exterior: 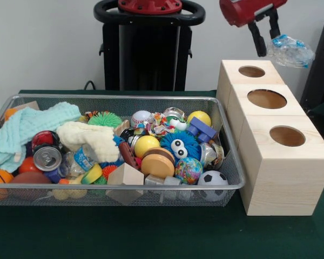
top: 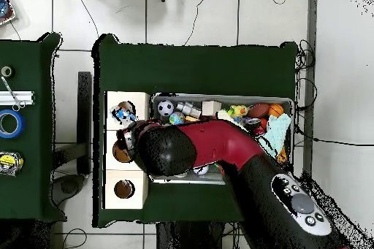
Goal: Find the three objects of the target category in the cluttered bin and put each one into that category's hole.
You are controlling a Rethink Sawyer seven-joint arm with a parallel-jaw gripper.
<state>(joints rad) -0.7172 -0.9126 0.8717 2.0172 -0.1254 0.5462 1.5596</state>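
Observation:
My gripper (exterior: 265,33) hangs high above the row of pale wood cubes, shut on a crumpled clear plastic bottle with a blue label (exterior: 291,49). In the overhead view the bottle (top: 123,113) is over the cube farthest from my base, with the gripper (top: 128,135) just beside it. A small hole (exterior: 251,71) is in the cube nearest my base, and it also shows in the overhead view (top: 124,188). The wire mesh bin (exterior: 124,97) lies beside the cubes, crammed with balls, toys and cloths. My arm hides part of the bin (top: 219,98) from above.
A wider hole is in the middle cube. The bin holds a yellow ball (exterior: 146,144), a soccer ball (exterior: 212,179), a soda can (exterior: 47,157), a blue fuzzy toy with eyes (exterior: 179,147) and a mint cloth (exterior: 27,127). Tape rolls (top: 10,123) lie on a side table.

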